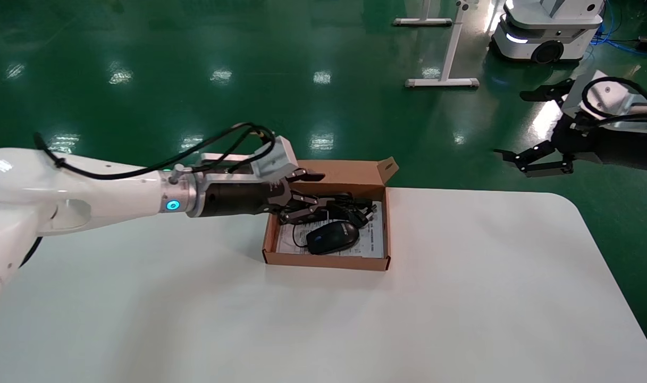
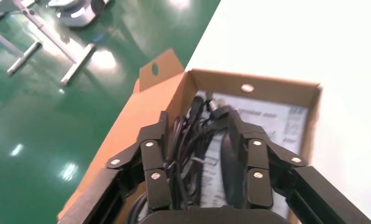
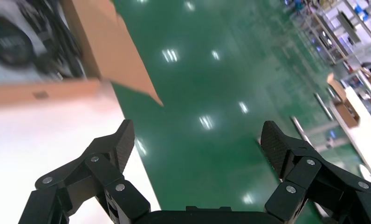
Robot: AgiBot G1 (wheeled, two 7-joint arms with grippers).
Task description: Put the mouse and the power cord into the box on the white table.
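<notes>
The fingers (image 2: 154,161) of the left gripper (image 1: 302,205) sit on both sides of the power cord (image 2: 186,140), with the black bundle filling the gap between them. They are letting go of it, and the cord seems to rest inside the box (image 1: 326,260) already, along the far side. The bundle runs long-ways straight out from the fingers, toward the far corner of the box.

The mouse (image 1: 333,237) lies just beside the cord, on the near side, flat on the white printed sheet (image 1: 368,242). Its thin cable loops next to it.

So both things look to be in the box. I think the next move is for the fingers to finish letting go and lift up. The cord is right between them, so they need to open wide enough not to drag it back out.

The box stands near the far edge of the white table (image 1: 461,298), with its flap lid (image 1: 355,170) up.

The right gripper (image 3: 197,144) hangs off to the side over the green floor (image 1: 142,64), fingers wide apart, holding nothing. The left arm is far nearer.
</notes>
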